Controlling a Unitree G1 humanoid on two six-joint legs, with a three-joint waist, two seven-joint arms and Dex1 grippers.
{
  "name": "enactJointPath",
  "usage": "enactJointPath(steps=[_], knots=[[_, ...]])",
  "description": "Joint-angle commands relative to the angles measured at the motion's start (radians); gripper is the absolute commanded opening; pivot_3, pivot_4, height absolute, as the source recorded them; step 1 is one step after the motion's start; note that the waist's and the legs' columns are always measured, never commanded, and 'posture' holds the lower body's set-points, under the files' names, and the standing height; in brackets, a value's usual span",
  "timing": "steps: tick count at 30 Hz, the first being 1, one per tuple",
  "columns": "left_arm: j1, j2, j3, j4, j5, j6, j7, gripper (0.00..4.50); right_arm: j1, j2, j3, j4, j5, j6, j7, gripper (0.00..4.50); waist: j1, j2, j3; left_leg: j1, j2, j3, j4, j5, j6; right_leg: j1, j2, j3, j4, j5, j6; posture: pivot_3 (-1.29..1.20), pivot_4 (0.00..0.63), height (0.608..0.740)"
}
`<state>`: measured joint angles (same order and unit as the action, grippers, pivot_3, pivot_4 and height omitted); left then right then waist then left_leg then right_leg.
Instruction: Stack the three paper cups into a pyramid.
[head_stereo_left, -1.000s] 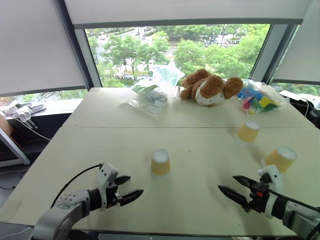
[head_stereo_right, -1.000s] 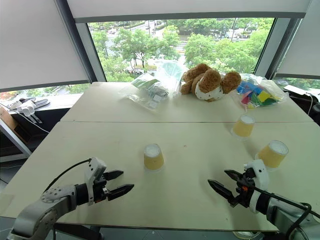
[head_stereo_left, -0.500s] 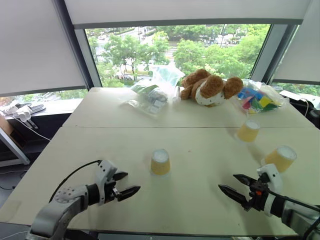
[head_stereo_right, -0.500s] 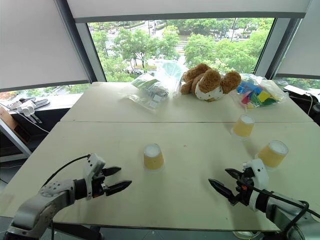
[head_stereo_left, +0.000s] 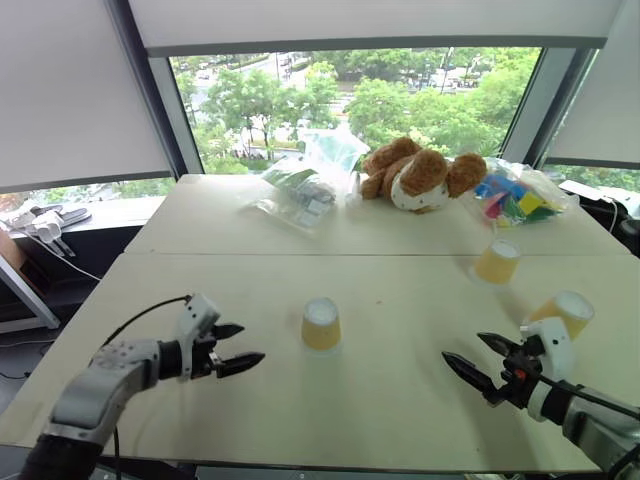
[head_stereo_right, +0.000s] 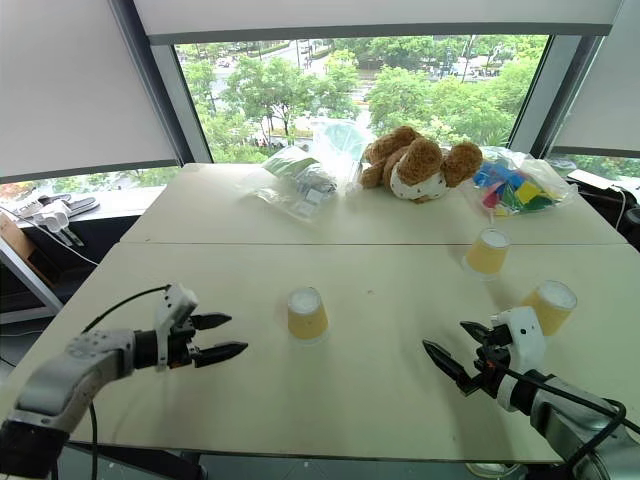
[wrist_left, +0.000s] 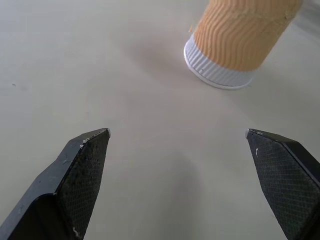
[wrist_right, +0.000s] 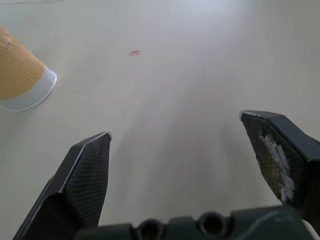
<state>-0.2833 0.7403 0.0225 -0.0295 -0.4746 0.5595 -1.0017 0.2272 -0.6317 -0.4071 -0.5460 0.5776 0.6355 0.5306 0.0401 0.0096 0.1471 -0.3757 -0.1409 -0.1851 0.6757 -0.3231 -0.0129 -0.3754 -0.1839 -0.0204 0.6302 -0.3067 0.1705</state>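
Left eye view: three cups are seen apart on the counter (head_stereo_left: 150, 290), one (head_stereo_left: 321, 324) mid-counter upside down, two (head_stereo_left: 497, 261) (head_stereo_left: 563, 314) by the right edge. Nothing is held; left hand (head_stereo_left: 238, 346) and right hand (head_stereo_left: 475, 360) are spread wide.

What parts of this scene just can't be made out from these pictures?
- Middle paper cup: in the left wrist view its top is cut off by the picture's edge.
- Right-hand paper cup: the right claw and its wrist cover the lower wall in the right eye view.
- Clear bag beside the teddy bear: its contents are too small to identify.
- Bag of colourful blocks: single pieces too small to count.
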Motion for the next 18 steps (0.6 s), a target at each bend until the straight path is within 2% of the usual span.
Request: enactJointPath(steps=[1, 4, 6, 11, 18], knots=[[-0.138, 0.081, 0.016, 0.022, -0.025, 0.006, -0.128, 4.5, 0.005, 0.017, -0.137, -0.103, 0.061, 0.014, -0.063, 4.48, -0.001, -0.002, 0.002, 0.0, 0.0, 0.0, 0.0, 0.0, 0.0, 0.0, 0.0, 0.0, 0.0, 0.0, 0.0, 0.0, 0.15, 0.74], [-0.278, 0.09, -0.018, 0.027, -0.059, 0.051, -0.21, 4.5, -0.018, 0.014, -0.255, -0.094, 0.069, 0.0, -0.11, 4.48, 0.0, -0.002, 0.003, 0.0, -0.001, -0.001, 0.0, 0.0, 0.0, 0.001, 0.0, 0.0, 0.0, 0.0, 0.0, 0.0, 0.15, 0.74], [-0.339, 0.062, -0.037, 0.022, -0.077, 0.073, -0.234, 4.5, -0.047, -0.001, -0.288, -0.045, 0.01, -0.025, -0.154, 4.48, -0.004, -0.002, 0.003, 0.0, -0.001, 0.0, 0.001, 0.0, 0.0, 0.001, 0.0, 0.0, 0.0, 0.0, 0.0, 0.0, 0.15, 0.74], [-0.357, 0.025, -0.097, -0.095, -0.101, 0.124, -0.257, 4.5, -0.117, -0.022, -0.258, 0.11, -0.133, -0.103, -0.217, 4.48, -0.029, -0.003, 0.004, 0.0, 0.0, 0.0, -0.001, 0.0, 0.0, 0.0, 0.0, 0.0, 0.001, 0.0, 0.0, 0.0, 0.15, 0.74], [-0.328, 0.031, -0.078, -0.25, -0.166, 0.226, -0.201, 4.5, -0.237, 0.003, -0.207, 0.294, -0.156, -0.132, -0.224, 4.48, -0.055, -0.003, 0.005, 0.001, 0.001, 0.001, -0.001, 0.0, 0.0, 0.0, 0.001, 0.001, 0.001, 0.0, 0.0, 0.0, 0.15, 0.74]])
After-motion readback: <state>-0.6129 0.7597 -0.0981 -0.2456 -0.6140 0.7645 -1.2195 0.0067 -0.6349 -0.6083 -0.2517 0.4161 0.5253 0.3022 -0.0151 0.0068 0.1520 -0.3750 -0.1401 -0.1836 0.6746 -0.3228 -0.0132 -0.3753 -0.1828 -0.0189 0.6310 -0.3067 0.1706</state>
